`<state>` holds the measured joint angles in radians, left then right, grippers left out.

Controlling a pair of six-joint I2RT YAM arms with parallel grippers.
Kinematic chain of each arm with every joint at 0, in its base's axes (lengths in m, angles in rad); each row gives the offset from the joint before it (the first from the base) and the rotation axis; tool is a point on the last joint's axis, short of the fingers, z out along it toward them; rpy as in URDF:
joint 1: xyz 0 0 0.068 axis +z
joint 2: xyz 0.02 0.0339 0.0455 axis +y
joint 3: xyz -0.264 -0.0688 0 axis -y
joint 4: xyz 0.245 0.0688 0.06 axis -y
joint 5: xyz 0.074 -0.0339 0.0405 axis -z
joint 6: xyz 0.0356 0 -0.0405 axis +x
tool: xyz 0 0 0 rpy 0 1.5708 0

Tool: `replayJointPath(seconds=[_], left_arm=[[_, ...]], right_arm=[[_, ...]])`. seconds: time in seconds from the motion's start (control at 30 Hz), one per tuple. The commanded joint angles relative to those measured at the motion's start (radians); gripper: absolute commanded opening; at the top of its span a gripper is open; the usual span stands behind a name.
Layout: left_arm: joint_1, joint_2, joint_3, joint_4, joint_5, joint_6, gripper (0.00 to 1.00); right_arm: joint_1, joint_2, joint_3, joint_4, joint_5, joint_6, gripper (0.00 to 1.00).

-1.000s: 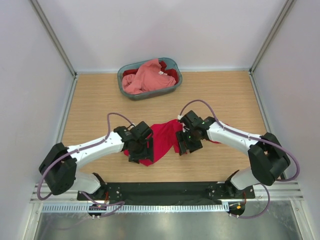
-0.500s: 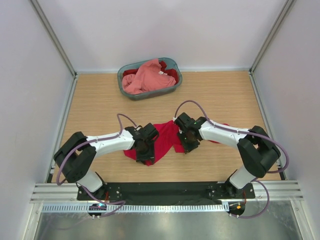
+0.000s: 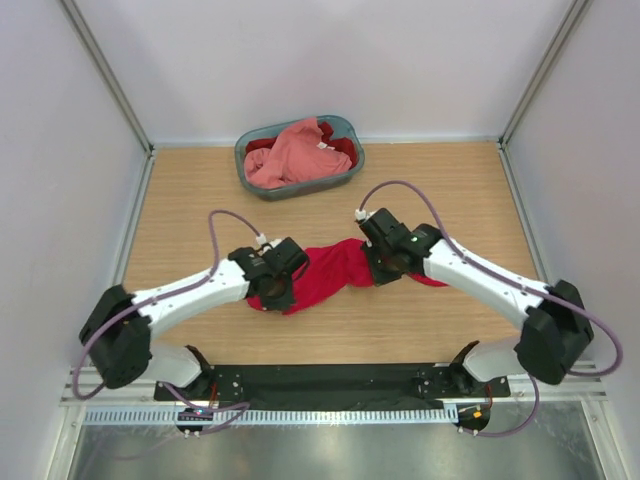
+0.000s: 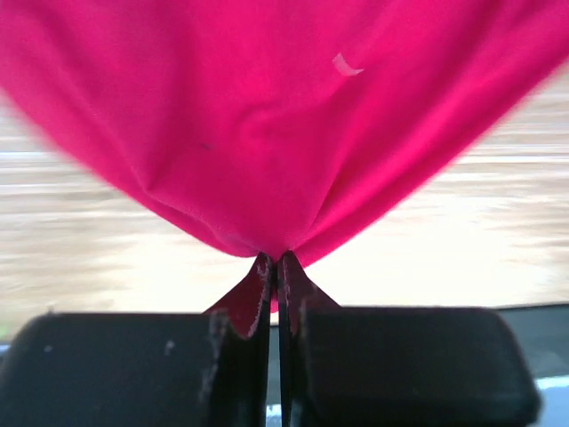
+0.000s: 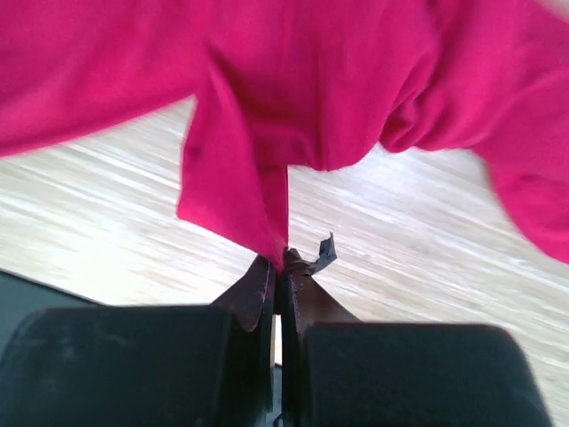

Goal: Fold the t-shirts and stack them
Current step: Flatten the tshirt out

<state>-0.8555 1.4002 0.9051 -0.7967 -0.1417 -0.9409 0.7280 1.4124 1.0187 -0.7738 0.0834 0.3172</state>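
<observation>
Bright crimson cloth t-shirt strung left to right; left gripper clamped tight on one end, right gripper on a flap partway along, arms angled inward

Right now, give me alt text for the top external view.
A crimson t-shirt is stretched over a wooden table between the left tool and right tool, the left shut near an end, the right on a flap partway along. Behind, a grey-blue basket holds a pink t-shirt and a darker red t-shirt.
</observation>
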Motion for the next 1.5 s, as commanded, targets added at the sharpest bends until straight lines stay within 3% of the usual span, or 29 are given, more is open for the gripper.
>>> replayJointPath(seconds=[0.0,0.2,0.33,0.5,0.7,0.83,1.0,1.1,1.27,1.3,1.37,1.47], left_arm=[[-0.002,-0.150,0.162,-0.185,-0.218,0.053,0.00],[0.021,-0.248,0.420,-0.367,-0.420,0.192,0.00],[0.055,-0.256,0.592,-0.357,-0.516,0.322,0.00],[0.121,-0.244,0.696,-0.273,-0.550,0.471,0.00],[0.225,-0.195,0.848,-0.142,-0.533,0.565,0.00],[0.240,-0.149,0.991,-0.116,-0.507,0.617,0.00],[0.242,-0.150,1.005,-0.137,-0.349,0.646,0.00],[0.240,-0.200,0.857,-0.139,-0.198,0.581,0.00],[0.236,-0.305,0.395,-0.050,-0.005,0.369,0.00],[0.222,-0.303,0.341,-0.033,0.019,0.343,0.00],[0.193,-0.293,0.202,0.008,0.037,0.262,0.00],[0.133,-0.192,0.127,0.043,0.060,0.225,0.00]], right_arm=[[-0.022,-0.145,0.171,-0.094,0.120,0.042,0.01],[-0.082,-0.139,0.417,-0.176,0.194,0.043,0.01],[-0.200,-0.093,0.593,-0.150,0.148,0.039,0.01],[-0.383,0.060,0.851,-0.116,0.033,0.034,0.01],[-0.444,0.267,1.352,-0.122,-0.011,0.036,0.01],[-0.460,0.313,1.494,-0.111,-0.025,0.054,0.01],[-0.463,0.136,1.289,-0.073,0.021,0.042,0.01],[-0.463,0.007,1.128,-0.119,0.119,0.019,0.01],[-0.464,-0.202,0.768,-0.219,0.260,0.002,0.01],[-0.461,-0.270,0.627,-0.223,0.295,0.006,0.01],[-0.463,-0.323,0.507,-0.251,0.308,0.036,0.01],[-0.461,-0.380,0.312,-0.257,0.309,0.071,0.01]])
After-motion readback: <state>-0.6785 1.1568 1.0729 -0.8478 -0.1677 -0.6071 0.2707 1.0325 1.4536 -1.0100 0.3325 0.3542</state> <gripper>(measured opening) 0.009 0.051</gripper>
